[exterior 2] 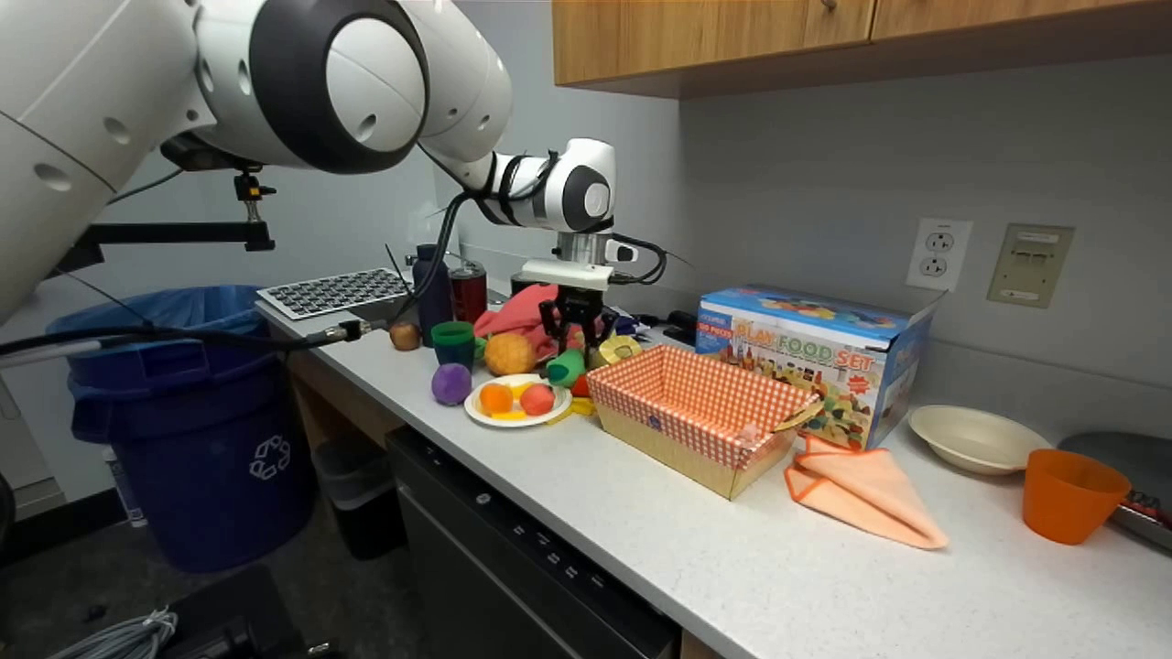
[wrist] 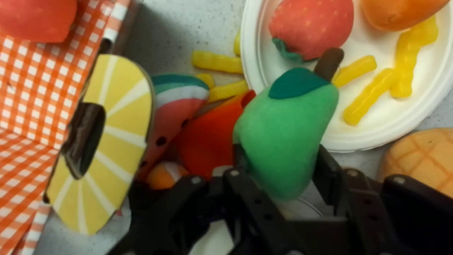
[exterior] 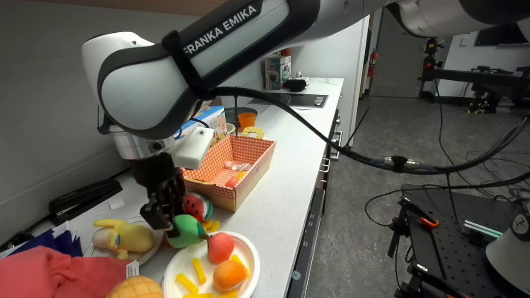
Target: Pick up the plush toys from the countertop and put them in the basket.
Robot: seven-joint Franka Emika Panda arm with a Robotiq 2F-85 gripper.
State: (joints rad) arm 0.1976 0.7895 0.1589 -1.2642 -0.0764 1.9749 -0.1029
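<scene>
My gripper [wrist: 283,159] is closing on a green fruit toy [wrist: 286,131] with a brown stem; both fingers touch its sides. In both exterior views the gripper [exterior: 163,215] [exterior 2: 572,340] is low around the green toy [exterior: 185,231] [exterior 2: 566,368], beside the basket. A strawberry toy [wrist: 313,24] and an orange toy [wrist: 400,12] lie on a white plate [wrist: 253,67]. A watermelon toy [wrist: 173,113] and a red toy [wrist: 212,138] lie between gripper and basket. The rectangular basket [exterior 2: 678,453], lined in orange-and-white check [wrist: 32,78], holds a peach-red toy [wrist: 35,17].
A yellow slice [wrist: 131,117] stands beside the basket rim. A blue printed box [exterior 2: 806,357] stands behind the basket. A peach cloth [exterior 2: 865,494], an orange cup [exterior 2: 1071,499], a purple toy [exterior 2: 450,384] and a cross-hatched toy [exterior 2: 509,353] are also on the counter.
</scene>
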